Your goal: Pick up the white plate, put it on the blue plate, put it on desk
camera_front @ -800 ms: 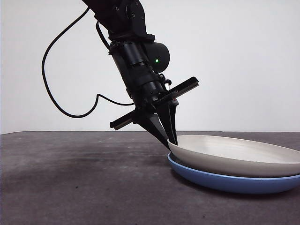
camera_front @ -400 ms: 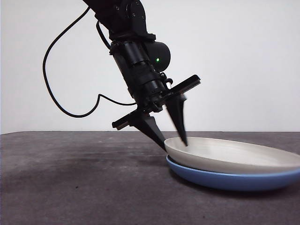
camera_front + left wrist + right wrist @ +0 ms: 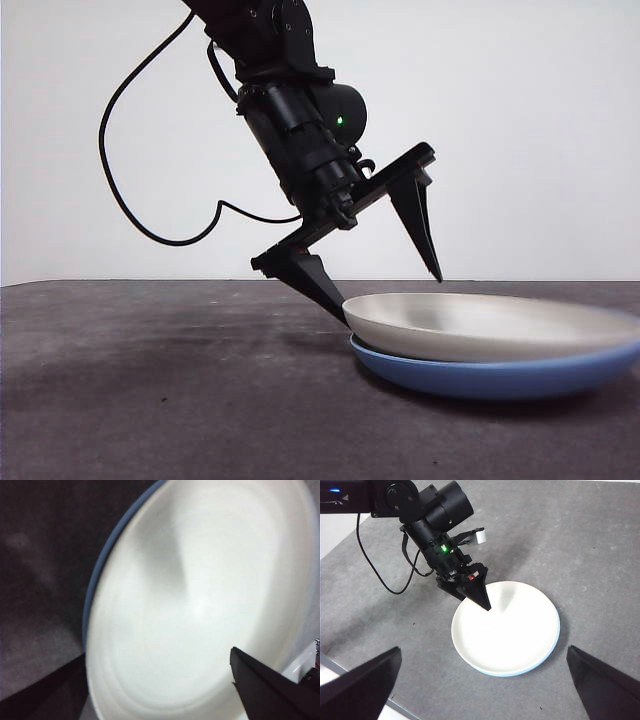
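Observation:
The white plate (image 3: 490, 325) lies nested in the blue plate (image 3: 480, 378) on the desk (image 3: 150, 380), right of centre. My left gripper (image 3: 392, 300) is open at the plates' left rim. One jaw tip sits low beside the rim and the other hangs clear above the white plate. The left wrist view shows the white plate (image 3: 200, 605) filling the frame between the jaws of the left gripper (image 3: 157, 654), with a blue plate (image 3: 102, 565) edge showing. High above the plates, my right gripper (image 3: 483, 649) is open and holds nothing. It looks down on the white plate (image 3: 510, 630) and the left gripper (image 3: 480, 597).
A black cable (image 3: 130, 200) loops from the left arm on the left side. Bare desk (image 3: 600, 555) surrounds the stacked plates, and the desk's edge runs along one side in the right wrist view.
The left gripper's jaws have spread apart. The upper one rose off the white plate, whose left rim shifted left with the blue plate.

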You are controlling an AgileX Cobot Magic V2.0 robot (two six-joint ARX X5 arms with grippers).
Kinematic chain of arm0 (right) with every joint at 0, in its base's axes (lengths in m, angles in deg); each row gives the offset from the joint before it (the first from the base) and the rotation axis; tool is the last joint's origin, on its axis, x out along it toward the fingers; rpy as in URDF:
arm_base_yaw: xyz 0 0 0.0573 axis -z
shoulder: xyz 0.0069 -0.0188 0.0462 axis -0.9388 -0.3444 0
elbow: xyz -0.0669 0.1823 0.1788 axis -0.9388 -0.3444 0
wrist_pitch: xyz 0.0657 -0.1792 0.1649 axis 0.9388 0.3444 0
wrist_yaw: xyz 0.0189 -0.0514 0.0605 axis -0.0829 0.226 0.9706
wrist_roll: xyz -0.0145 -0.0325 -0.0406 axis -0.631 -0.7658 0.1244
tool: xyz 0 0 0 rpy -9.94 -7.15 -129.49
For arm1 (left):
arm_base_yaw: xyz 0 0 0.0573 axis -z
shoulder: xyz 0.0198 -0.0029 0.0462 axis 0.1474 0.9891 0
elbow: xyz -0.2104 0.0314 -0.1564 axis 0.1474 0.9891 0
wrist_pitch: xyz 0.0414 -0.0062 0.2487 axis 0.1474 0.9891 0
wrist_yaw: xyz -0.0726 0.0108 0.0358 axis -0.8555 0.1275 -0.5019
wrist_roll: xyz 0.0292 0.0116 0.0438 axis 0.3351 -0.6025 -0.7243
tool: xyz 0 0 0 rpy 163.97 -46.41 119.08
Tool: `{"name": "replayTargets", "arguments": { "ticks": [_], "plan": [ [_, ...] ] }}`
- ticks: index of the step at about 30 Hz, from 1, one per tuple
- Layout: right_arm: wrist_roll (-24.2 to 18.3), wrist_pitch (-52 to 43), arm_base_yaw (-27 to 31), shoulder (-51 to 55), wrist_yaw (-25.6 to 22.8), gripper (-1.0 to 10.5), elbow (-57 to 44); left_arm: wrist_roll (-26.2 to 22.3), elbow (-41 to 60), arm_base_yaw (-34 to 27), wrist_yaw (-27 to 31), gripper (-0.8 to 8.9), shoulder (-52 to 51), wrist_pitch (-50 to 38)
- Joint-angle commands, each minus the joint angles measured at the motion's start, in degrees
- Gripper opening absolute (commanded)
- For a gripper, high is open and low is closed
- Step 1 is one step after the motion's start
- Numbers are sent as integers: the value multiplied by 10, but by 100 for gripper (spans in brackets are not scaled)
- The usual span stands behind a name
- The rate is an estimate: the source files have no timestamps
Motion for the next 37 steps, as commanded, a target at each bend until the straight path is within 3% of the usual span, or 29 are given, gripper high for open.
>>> {"name": "replayTargets", "arguments": {
  "ticks": [1,4,8,11,15,24,37],
  "plan": [
    [-3,-4,-2,-1,2,665,10,-14,-42,3,2,443,18,11],
    [-3,-4,-2,-1,2,665,10,-24,-86,3,11,443,18,36],
    [-3,-5,-2,-1,2,665,10,-51,-150,3,78,459,18,91],
    [-3,-5,-2,-1,2,665,10,-71,-191,3,118,539,18,138],
    [-3,-8,-2,-1,1,665,10,-90,-231,3,130,665,17,199],
    [-2,-9,-2,-1,-1,665,10,-128,-274,10,134,665,-24,263],
    [9,-33,-2,-3,-32,665,10,-169,-242,14,182,662,-253,275]
  ]
}}
